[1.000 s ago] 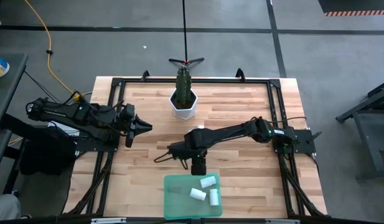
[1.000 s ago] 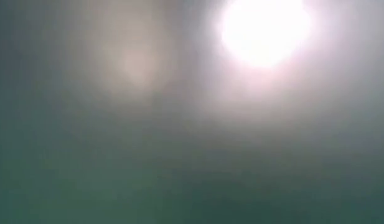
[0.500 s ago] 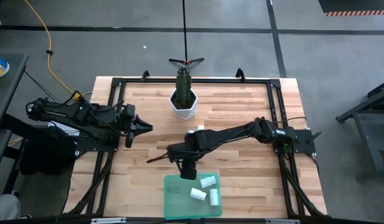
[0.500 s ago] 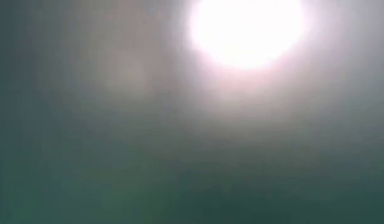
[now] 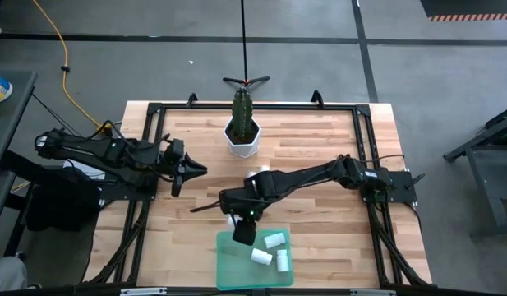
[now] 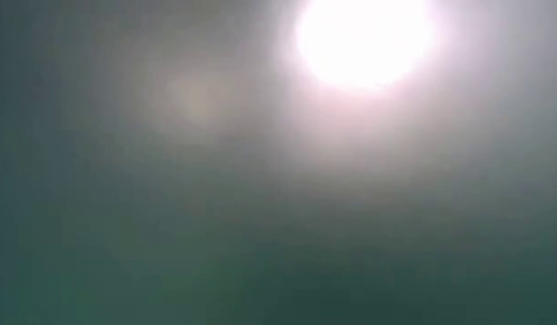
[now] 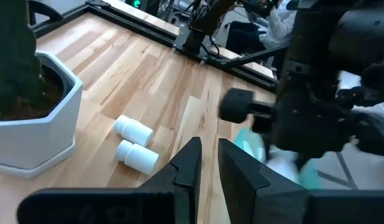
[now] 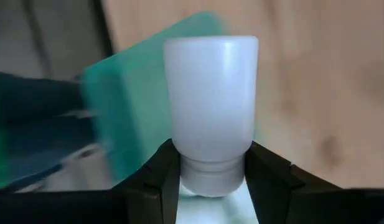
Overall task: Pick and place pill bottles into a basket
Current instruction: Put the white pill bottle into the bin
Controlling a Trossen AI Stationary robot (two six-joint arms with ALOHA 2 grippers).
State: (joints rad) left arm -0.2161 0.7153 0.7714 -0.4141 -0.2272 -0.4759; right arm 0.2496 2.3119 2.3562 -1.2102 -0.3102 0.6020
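My right gripper (image 5: 244,233) is over the far left corner of the green tray (image 5: 230,267), shut on a white pill bottle (image 8: 210,99). Three white bottles (image 5: 274,240) (image 5: 260,256) (image 5: 283,261) lie on their sides in the tray. Two more bottles (image 7: 134,129) (image 7: 137,156) lie side by side on the wood near the white plant pot (image 5: 243,141). My left gripper (image 5: 202,170) is over the table's left part, empty, with its fingers all but shut (image 7: 207,163). The low view shows only glare. My right gripper pinches the bottle between its two fingers (image 8: 163,177) at the bottle's narrow neck end (image 8: 210,169). The rest of the bottle sticks out past the fingertips, in line with the fingers. The bottle is lifted clear, above the tray (image 8: 135,93).
The white hexagonal pot with a green plant stands at the table's far middle (image 7: 36,118). My right arm (image 5: 311,175) reaches across the table's middle over the two loose bottles. A black frame (image 5: 154,111) runs round the tabletop. Bare wood lies at the left (image 5: 179,238) and near right.
My right gripper has gone toward the table's near edge and a little left with the bottle, from the wood beyond the tray to above the tray's far left corner. My left gripper has shifted a little toward the table's right.
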